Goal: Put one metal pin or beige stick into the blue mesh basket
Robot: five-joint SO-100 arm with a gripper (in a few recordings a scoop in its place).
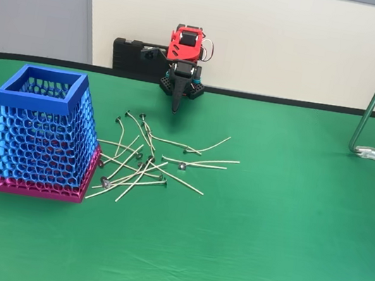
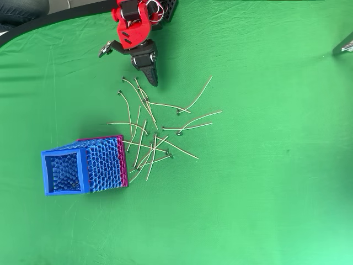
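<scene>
Roughly fifteen beige sticks (image 2: 146,138), exact count unclear from overlap, scattered in a loose crossing pile on green counter (image 2: 265,193). Just left of pile in overhead view, touching nearest ones: one blue mesh basket (image 2: 83,165), upright. Beyond pile, one red-and-black claw (image 2: 152,81), pressed together, pointing down, empty.
</scene>
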